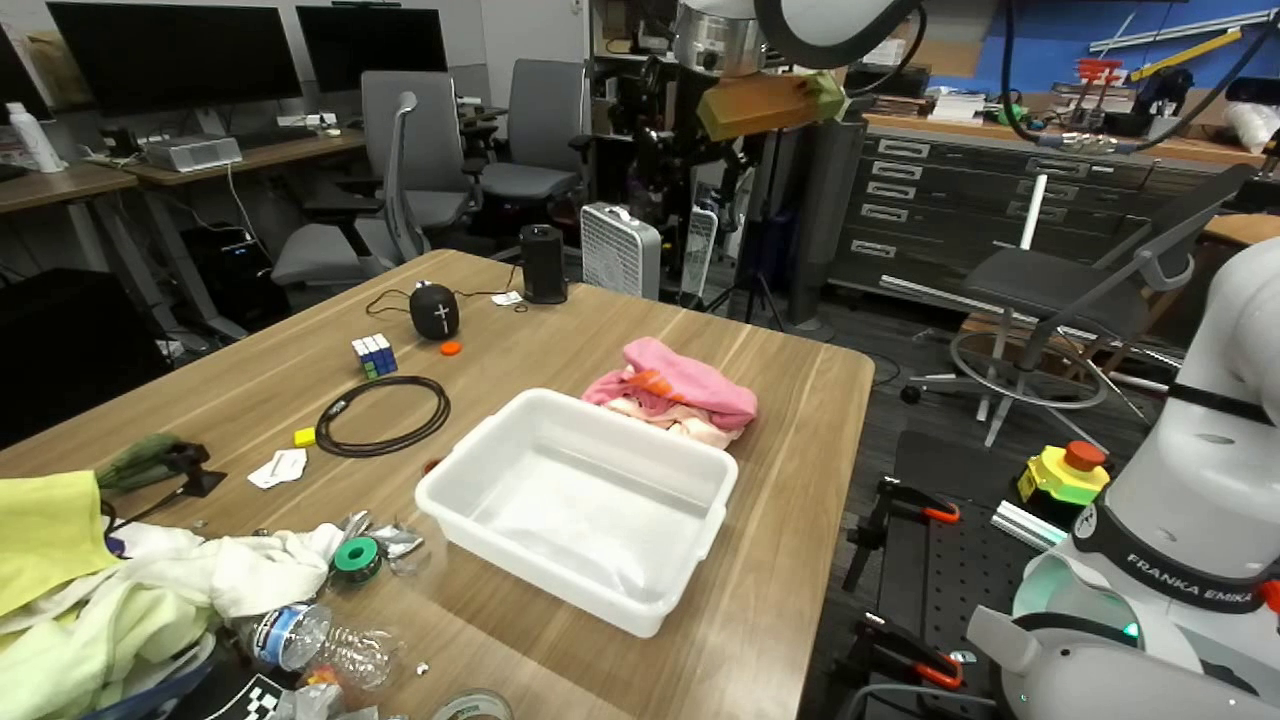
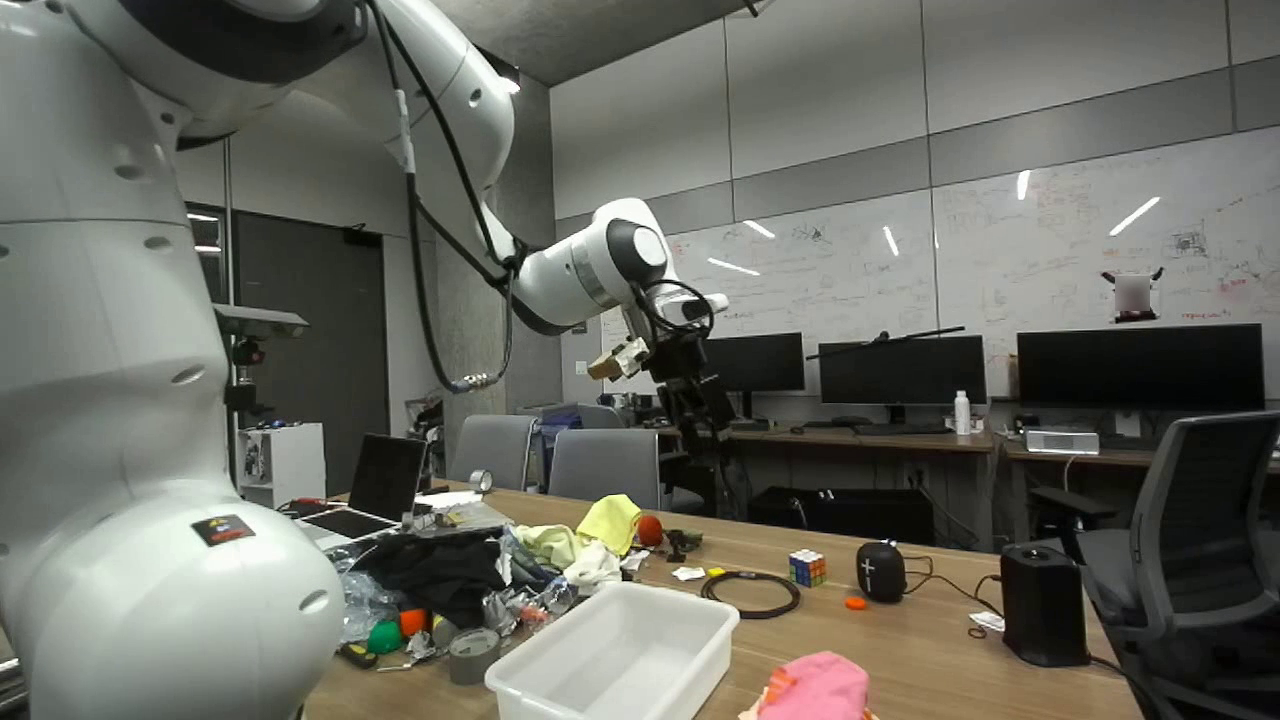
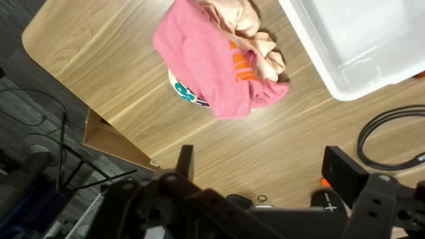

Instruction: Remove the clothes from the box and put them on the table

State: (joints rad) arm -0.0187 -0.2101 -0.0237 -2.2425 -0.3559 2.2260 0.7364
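The white plastic box (image 1: 705,470) stands upright on the wooden table (image 1: 790,420). Nothing lies in it. It also shows in an exterior view (image 2: 700,668) and at the upper right of the wrist view (image 3: 319,63). The clothes, a crumpled pink and peach bundle with orange print, lie on the table beside the box, in both exterior views (image 1: 690,385) (image 2: 820,685) and the wrist view (image 3: 206,63). My gripper (image 3: 259,146) is open with nothing between its fingers. It hangs high above the table, apart from the clothes and box.
A coiled black cable (image 1: 385,450), a puzzle cube (image 1: 374,356), a round black speaker (image 1: 434,311) and a taller black speaker (image 1: 543,264) stand beyond the box. A cluttered pile with white cloth (image 1: 270,570), yellow cloth (image 1: 50,535) and a plastic bottle (image 1: 290,637) lies beside it.
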